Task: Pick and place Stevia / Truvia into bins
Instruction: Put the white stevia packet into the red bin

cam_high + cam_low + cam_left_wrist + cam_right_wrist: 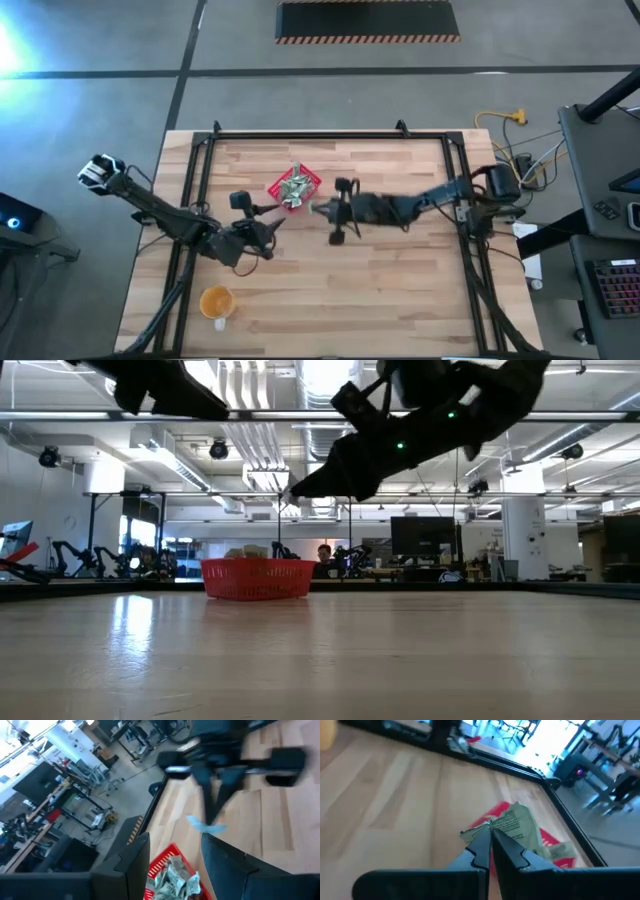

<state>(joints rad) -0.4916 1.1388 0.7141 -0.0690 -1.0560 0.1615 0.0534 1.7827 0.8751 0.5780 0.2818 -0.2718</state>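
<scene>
So the right tool [490,837] has its fingers pressed together on the edge of one packet [517,825], pinching it by a corner, and it hangs just beside the red basket [293,187], a little up off the surface [400,280]. The rest of the Stevia / Truvia packets [172,877] are already piled loosely inside the basket, looking crumpled and stacked any old way. From the look of it these things weigh basically nothing and flop around: thin paper, soft, bends wherever you grab it, so the one being held droops and creases past the fingertips. My guess is an edge or corner pinch like this is about the only way to lift one, since lying flat they give the fingers nothing to get under. They probably won't break, but a light grip could let one slip or flutter off target when released. The left tool [170,870] is spread apart, holding nothing, hovering on the other side of the basket. There's also an orange cup [217,301] near the front left, well away from all this.
</scene>
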